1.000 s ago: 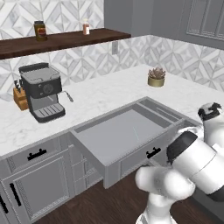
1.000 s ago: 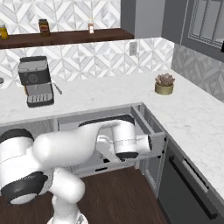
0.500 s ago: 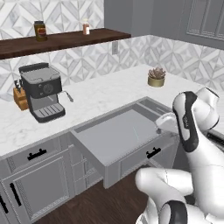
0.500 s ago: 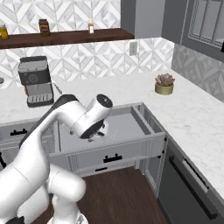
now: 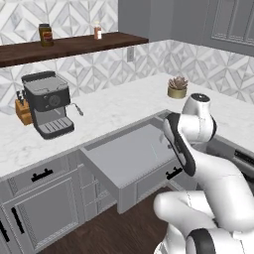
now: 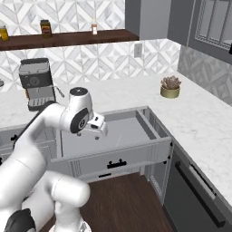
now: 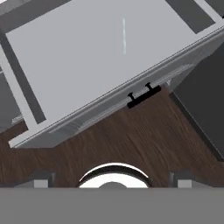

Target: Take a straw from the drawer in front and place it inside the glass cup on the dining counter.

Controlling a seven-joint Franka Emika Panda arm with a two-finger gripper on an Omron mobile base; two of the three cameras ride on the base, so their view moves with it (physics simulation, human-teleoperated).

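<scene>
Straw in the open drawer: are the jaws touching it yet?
Apart. In the hand view the straw lies alone on the drawer floor, far beyond the gripper, whose jaws stand wide.

The drawer (image 7: 87,57) looks like matt grey painted board, smooth inside, with a short black bar handle (image 7: 143,95) of dull metal or plastic. The straw (image 7: 124,36) at the top of the hand view is pale and faintly translucent — plastic, by its look. Below the drawer front the floor (image 7: 131,135) is dark brown wood with a streaky grain. In the right base view the counter (image 6: 199,113) is white veined marble — smooth, lightly glossy.
</scene>
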